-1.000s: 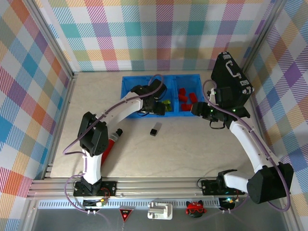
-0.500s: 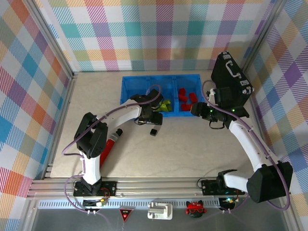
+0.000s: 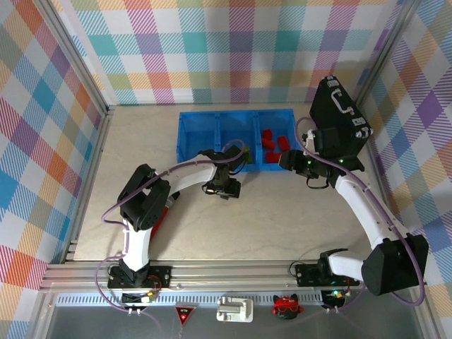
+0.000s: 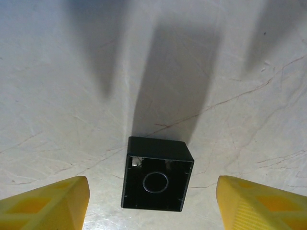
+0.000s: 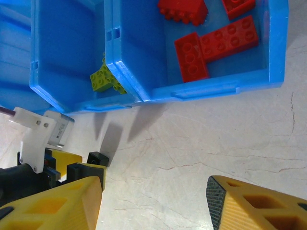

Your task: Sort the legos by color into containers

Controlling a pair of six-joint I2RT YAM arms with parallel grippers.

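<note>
Red legos [image 5: 216,43] and a green lego [image 5: 106,79] lie in separate containers [image 5: 192,91]; 1 black lego [image 4: 156,175] rests on the tabletop [image 4: 72,72], so our left pincer [image 4: 154,201] straddles it wide open, empty; the right pincer [image 5: 153,201] gapes empty too

On the pale table [image 3: 282,219], three joined blue bins [image 3: 198,134] stand in a row toward the back. The right one holds several red legos [image 3: 272,140], the middle one holds lime green legos [image 3: 244,154] near its front, and the left one's floor is bare. The left arm arches forward, and the left gripper [image 3: 226,188] is low over the table just before the middle bin. The right gripper [image 3: 288,161] sits beside the right bin's front corner, near a black hard case [image 3: 339,116]. A red cylinder [image 3: 158,214] lies partly under the left arm.
</note>
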